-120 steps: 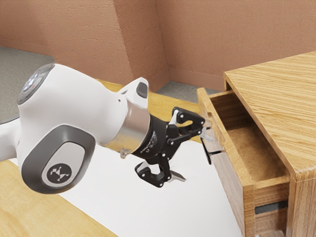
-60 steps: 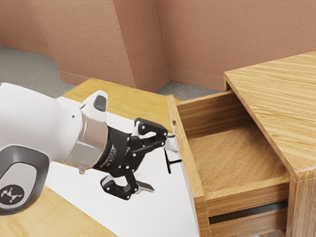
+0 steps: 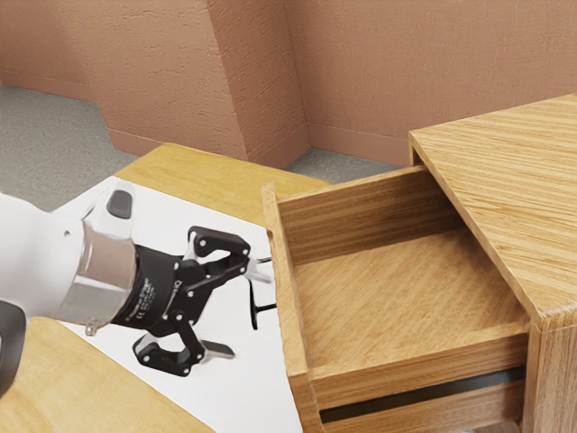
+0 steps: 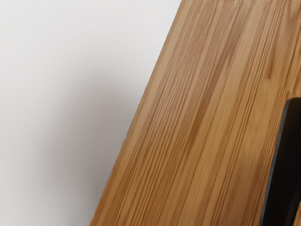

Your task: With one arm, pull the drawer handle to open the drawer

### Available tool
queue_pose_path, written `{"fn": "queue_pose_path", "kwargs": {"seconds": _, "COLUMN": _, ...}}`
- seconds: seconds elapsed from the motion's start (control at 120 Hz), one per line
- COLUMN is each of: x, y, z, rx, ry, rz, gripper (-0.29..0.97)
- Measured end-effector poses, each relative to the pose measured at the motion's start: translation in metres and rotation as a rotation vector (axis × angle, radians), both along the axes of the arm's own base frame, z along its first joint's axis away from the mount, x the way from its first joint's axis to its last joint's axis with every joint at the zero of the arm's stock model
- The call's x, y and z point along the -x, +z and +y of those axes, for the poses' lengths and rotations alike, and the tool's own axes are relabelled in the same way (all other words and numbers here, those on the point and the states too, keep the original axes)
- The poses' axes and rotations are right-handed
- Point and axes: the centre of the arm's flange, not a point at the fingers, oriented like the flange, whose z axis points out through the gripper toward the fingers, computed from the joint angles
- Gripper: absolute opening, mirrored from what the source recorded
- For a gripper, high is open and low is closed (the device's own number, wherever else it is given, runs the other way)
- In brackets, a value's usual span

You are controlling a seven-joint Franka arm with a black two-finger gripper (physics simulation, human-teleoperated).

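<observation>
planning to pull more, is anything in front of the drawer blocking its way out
Nothing visible blocks it. Ahead of the drawer lie only the white mat and the open gripper itself, with one finger at the handle.

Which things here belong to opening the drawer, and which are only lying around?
For the job:
drawer
black handle
gripper

Only around:
cabinet
white sheet
table
walls
</observation>
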Motion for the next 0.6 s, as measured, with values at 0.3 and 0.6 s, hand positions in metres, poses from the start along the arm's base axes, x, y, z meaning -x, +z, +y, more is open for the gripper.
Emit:
{"fn": "queue_pose_path", "kwargs": {"seconds": 0.3, "x": 0.022, "y": -0.007, "z": 0.017, "rx": 0.011, "ry": 0.029, "rz": -0.003, "gripper": 0.68}}
{"fn": "queue_pose_path", "kwargs": {"seconds": 0.6, "x": 0.035, "y": 0.148, "z": 0.07, "rx": -0.061, "ry": 0.14, "rz": 0.021, "gripper": 0.68}}
